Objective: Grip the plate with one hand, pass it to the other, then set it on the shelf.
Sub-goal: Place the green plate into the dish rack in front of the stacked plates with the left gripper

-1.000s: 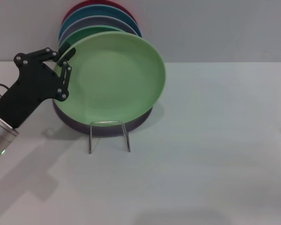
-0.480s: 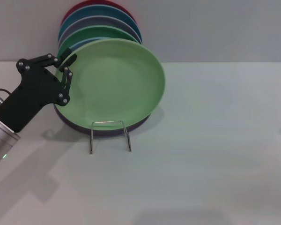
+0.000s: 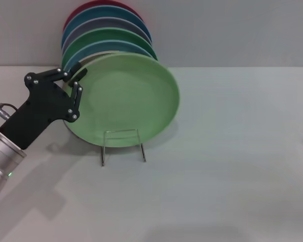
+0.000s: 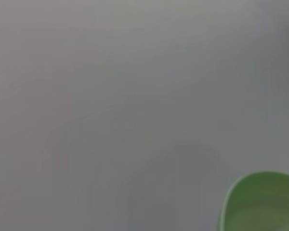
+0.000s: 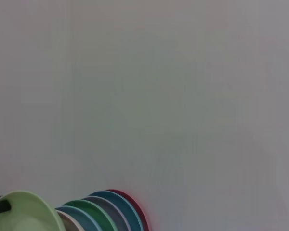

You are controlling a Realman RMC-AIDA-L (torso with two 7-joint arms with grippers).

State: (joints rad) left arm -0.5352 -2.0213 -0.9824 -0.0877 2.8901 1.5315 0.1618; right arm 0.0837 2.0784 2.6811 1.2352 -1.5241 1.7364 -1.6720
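Observation:
The pale green plate [image 3: 126, 101] stands nearly upright, its face toward me. Its lower edge sits just behind the looped front of the silver wire shelf [image 3: 122, 146]; I cannot tell whether it rests on the wire. My left gripper [image 3: 79, 76] is shut on the plate's left rim, with the black hand reaching in from the lower left. The plate's edge shows in the left wrist view [image 4: 262, 204] and, far off, in the right wrist view [image 5: 24, 211]. My right gripper is out of view.
Several other plates [image 3: 106, 30] stand in a row behind the pale one: red, teal, lavender, darker green and blue. They also show in the right wrist view [image 5: 106, 211]. The white table [image 3: 232, 166] stretches to the right and front, with a grey wall behind.
My left gripper has lowered the pale green plate and shifted it slightly right. It now covers the lavender plate low behind it and reveals more of the rear plates' tops.

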